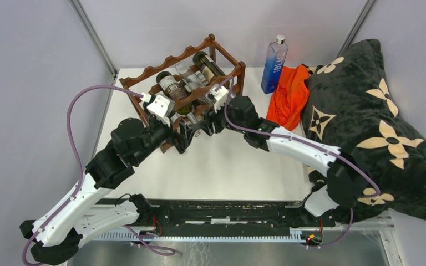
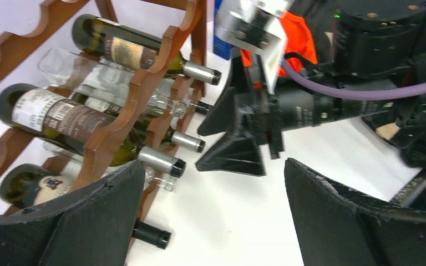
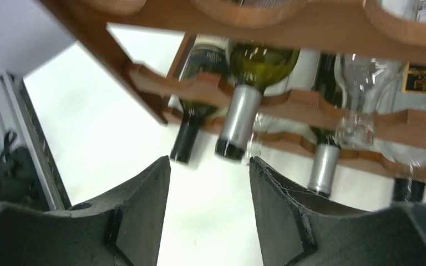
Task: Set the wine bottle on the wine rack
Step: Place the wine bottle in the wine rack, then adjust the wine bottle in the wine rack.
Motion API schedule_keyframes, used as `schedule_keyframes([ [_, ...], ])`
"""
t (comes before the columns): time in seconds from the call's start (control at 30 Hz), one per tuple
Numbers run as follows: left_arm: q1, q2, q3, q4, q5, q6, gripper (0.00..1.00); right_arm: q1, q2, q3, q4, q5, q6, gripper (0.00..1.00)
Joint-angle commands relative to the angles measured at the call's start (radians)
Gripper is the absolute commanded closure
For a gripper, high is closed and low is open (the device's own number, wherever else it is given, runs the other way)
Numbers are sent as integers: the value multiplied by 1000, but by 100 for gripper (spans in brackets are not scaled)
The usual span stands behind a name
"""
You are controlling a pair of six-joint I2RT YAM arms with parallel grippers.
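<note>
The reddish-brown wine rack (image 1: 144, 75) stands at the table's back middle and holds several bottles lying down. In the right wrist view, a green wine bottle (image 3: 258, 58) with a silver foil neck rests on the rack's scalloped rail (image 3: 294, 105). Its cap pokes out just beyond my right gripper (image 3: 209, 166), which is open with only bare table between its fingers. My left gripper (image 2: 214, 177) is wide open and holds nothing. It is raised at the rack's front, next to the bottle necks (image 2: 158, 160) and facing the right gripper (image 2: 236, 147). Both grippers meet at the rack's front (image 1: 191, 130).
Other dark bottles (image 1: 169, 86) and a clear glass bottle (image 3: 360, 94) fill the rack. A blue water bottle (image 1: 274, 64) stands at the back right. Beside it lie an orange cloth (image 1: 288, 97) and a black cushion with beige flowers (image 1: 366, 122).
</note>
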Motion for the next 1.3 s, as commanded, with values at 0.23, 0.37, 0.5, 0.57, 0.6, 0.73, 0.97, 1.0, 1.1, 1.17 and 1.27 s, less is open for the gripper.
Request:
schedule_keyframes([
  [0.23,4,-8,-70,124,190,-149,0,-240,-461,-355,-75,-659,-618,34],
  [0.37,4,-4,-106,158,253,-218,0,-349,-520,-409,-146,-798,-725,33],
  [0.5,4,6,-125,165,308,-244,0,-426,-561,-460,-162,-833,-787,32],
  [0.57,4,6,-142,178,323,-253,0,-460,-580,-491,-136,-844,-803,32],
  [0.6,4,7,-150,184,330,-259,0,-475,-587,-504,-125,-852,-812,32],
  [0.73,4,15,-192,224,366,-294,0,-537,-604,-552,-86,-897,-847,32],
  [0.97,4,56,-261,307,425,-349,3,-596,-618,-582,-74,-939,-881,32],
  [1.0,2,62,-275,318,431,-355,4,-599,-617,-580,-79,-939,-887,32],
  [1.1,2,72,-314,357,453,-378,6,-607,-611,-579,-83,-942,-888,32],
  [1.17,1,73,-339,375,460,-394,7,-607,-609,-581,-82,-942,-891,32],
  [1.27,-1,76,-358,378,460,-414,9,-609,-601,-580,-88,-941,-896,32],
])
